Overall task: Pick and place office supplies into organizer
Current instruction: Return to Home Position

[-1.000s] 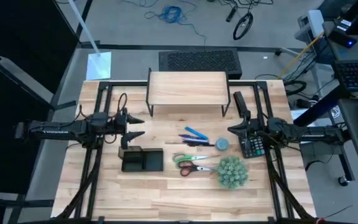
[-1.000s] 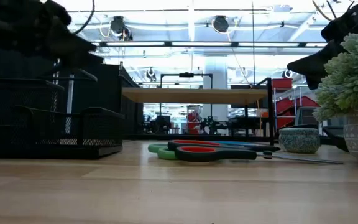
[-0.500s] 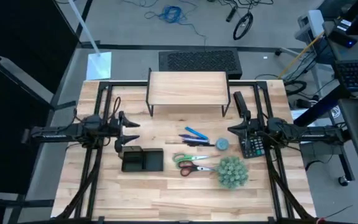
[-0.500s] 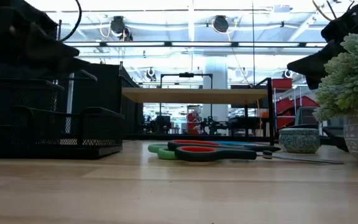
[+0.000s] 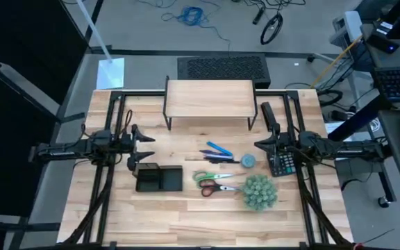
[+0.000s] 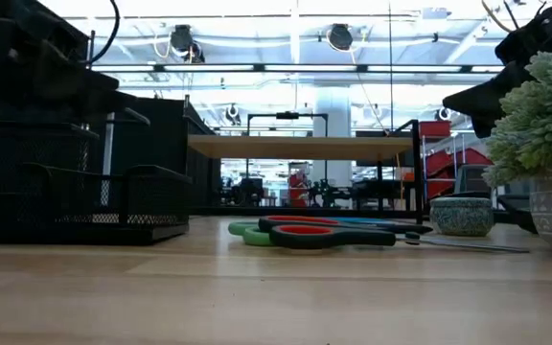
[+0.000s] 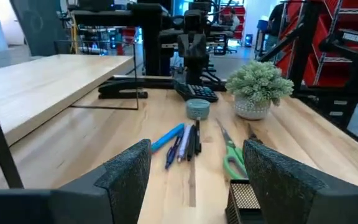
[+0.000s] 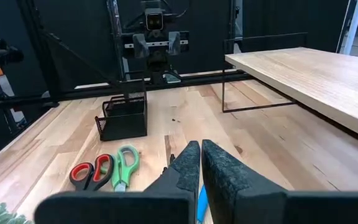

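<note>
L claw [image 7: 196,155] spread per wrist view; low view unclear.

Both arms level in the high view, reaching inward from opposite frame edges, tips well apart. At middle left: left arm [image 5: 82,147] with wrist straight, left gripper [image 5: 144,146] pointing toward frame right. Its fingers [image 7: 129,177] spread wide, broad gap between the padded tips, nothing held. At middle right: right arm [image 5: 339,147], right gripper [image 5: 259,145] pointing toward frame left, tips pressed together with only a thin seam between them, nothing held. In the low view, left gripper a dark blur at upper left, right gripper dark at upper right, both raised.
</note>
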